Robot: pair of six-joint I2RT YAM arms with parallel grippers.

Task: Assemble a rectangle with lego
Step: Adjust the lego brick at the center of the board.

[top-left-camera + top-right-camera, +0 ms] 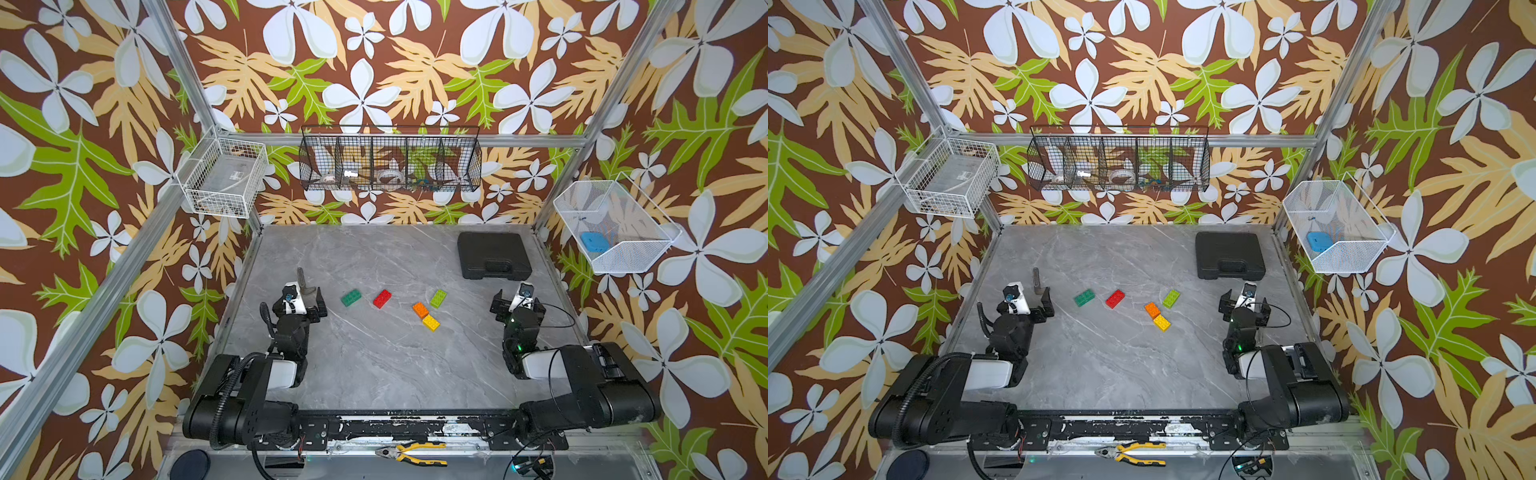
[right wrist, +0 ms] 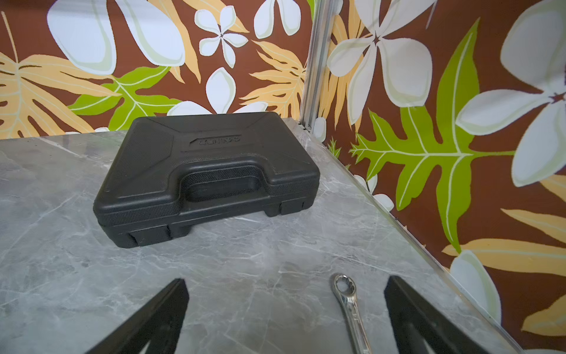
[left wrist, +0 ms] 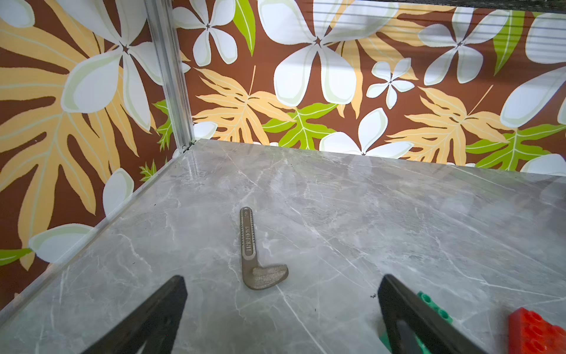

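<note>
The lego lies loose on the grey table in both top views: dark green brick [image 1: 350, 298] [image 1: 1084, 298], red [image 1: 382, 299] [image 1: 1115, 299], lime [image 1: 438, 298], orange [image 1: 420, 309] and yellow [image 1: 431, 322] close together. No rectangle is in view. My left gripper [image 1: 304, 297] [image 3: 283, 280] stands open and empty just left of the dark green brick [image 3: 435, 306], with the red brick [image 3: 536, 331] beyond it. My right gripper [image 1: 517, 303] [image 2: 286, 279] is open and empty at the table's right side, well clear of the bricks.
A brown L-shaped metal piece [image 3: 249, 251] lies just ahead of the left fingers. A chrome wrench [image 2: 349, 303] lies below the right fingers. A black case [image 1: 494, 254] sits at the back right. Wire baskets hang on the walls; pliers [image 1: 415, 453] lie beyond the front rail.
</note>
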